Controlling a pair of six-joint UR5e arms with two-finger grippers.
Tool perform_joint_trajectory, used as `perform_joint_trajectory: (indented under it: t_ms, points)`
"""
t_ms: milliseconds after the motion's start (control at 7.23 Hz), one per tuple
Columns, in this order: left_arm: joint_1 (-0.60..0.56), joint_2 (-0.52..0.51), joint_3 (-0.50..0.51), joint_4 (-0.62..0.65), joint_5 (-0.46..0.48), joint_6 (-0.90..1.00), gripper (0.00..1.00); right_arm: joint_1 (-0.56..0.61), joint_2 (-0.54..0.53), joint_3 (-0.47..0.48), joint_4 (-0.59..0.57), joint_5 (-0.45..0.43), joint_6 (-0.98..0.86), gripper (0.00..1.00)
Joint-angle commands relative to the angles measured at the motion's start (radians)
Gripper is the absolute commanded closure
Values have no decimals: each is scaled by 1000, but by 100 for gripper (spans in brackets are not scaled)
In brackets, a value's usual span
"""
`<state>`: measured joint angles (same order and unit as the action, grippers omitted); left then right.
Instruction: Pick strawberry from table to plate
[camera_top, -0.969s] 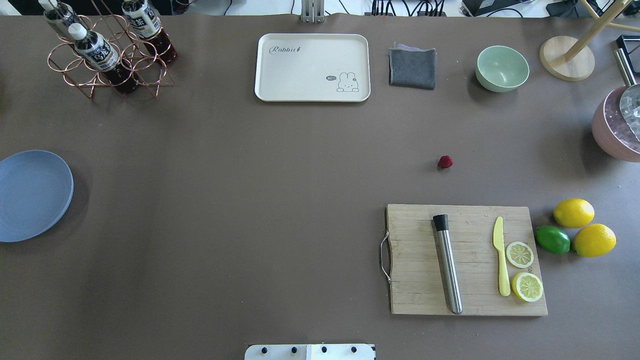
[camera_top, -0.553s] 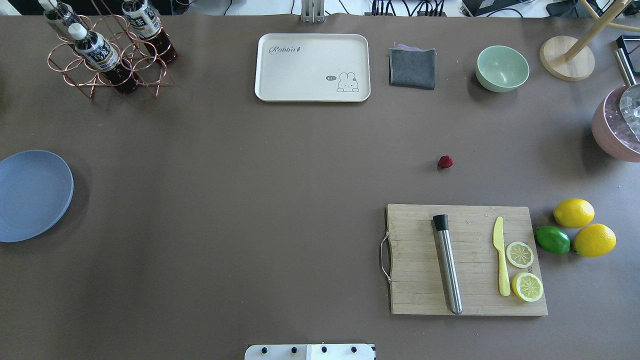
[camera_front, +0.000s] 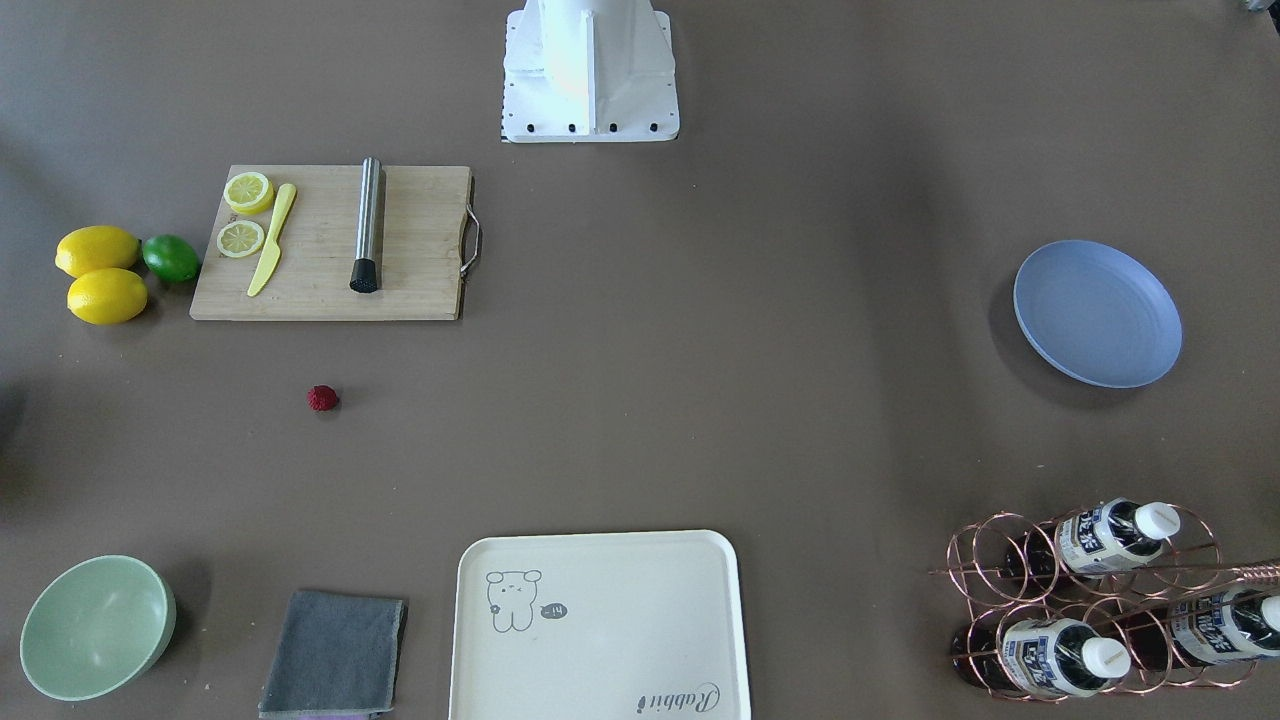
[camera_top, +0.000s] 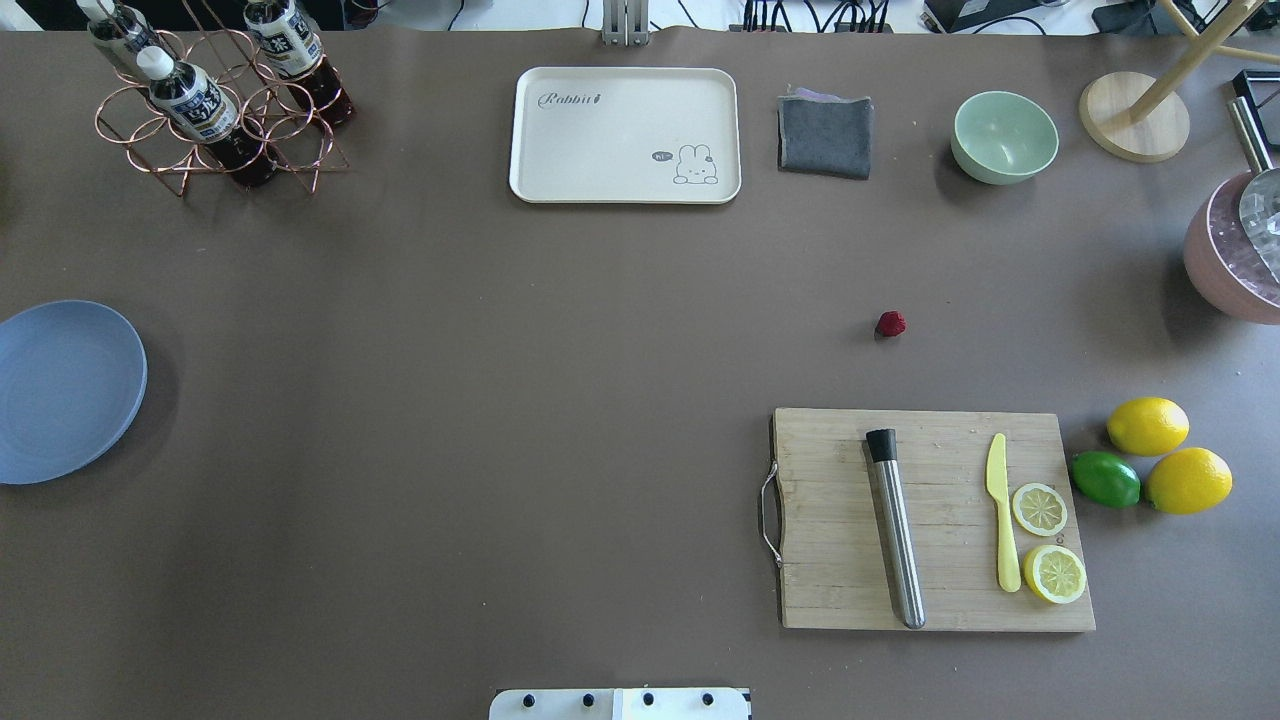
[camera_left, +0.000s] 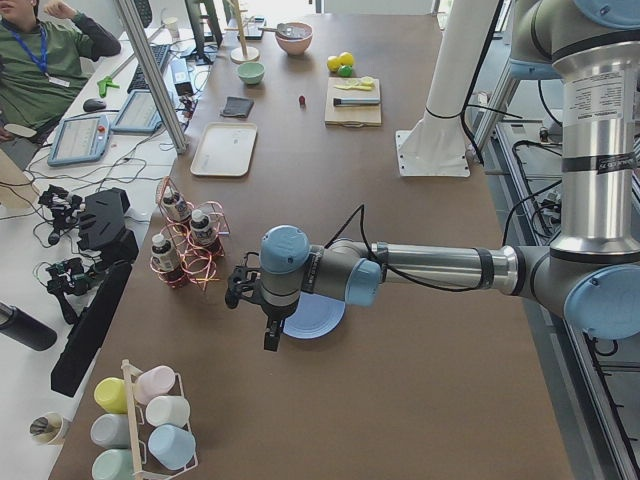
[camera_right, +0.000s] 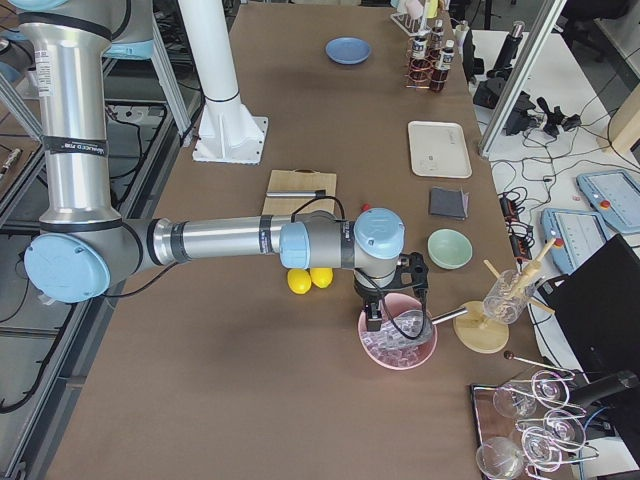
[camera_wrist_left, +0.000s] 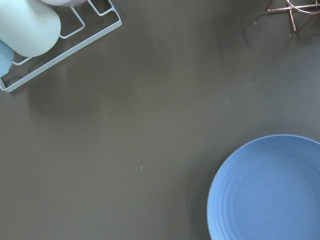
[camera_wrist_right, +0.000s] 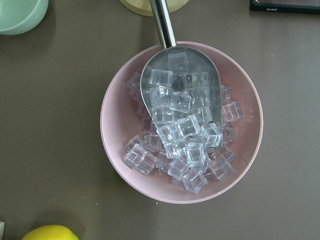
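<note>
The strawberry, small and dark red, lies alone on the grey-brown table, just beyond the cutting board; it also shows in the front view. The blue plate sits empty at the table's left edge. The left wrist view has part of the plate at its lower right. In the exterior left view my left gripper hangs over the plate's edge. In the exterior right view my right gripper hangs over a pink bowl of ice, far from the strawberry. Whether either is open or shut I cannot tell.
A wooden cutting board carries a steel muddler, a yellow knife and two lemon slices. Two lemons and a lime lie right of it. A cream tray, grey cloth, green bowl and bottle rack line the far edge. The pink ice bowl holds a scoop.
</note>
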<state>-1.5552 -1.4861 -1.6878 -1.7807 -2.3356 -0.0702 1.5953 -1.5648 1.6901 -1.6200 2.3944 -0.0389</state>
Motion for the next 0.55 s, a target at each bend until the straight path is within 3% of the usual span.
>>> perform_joint_trajectory:
  t_ms: [0, 415]
  points:
    - [1, -57, 26, -3, 5, -90, 2, 0, 5, 5, -1, 0, 2, 0]
    - [1, -82, 86, -40, -2, -94, 2, 0, 22, 6, 0, 2, 4, 0]
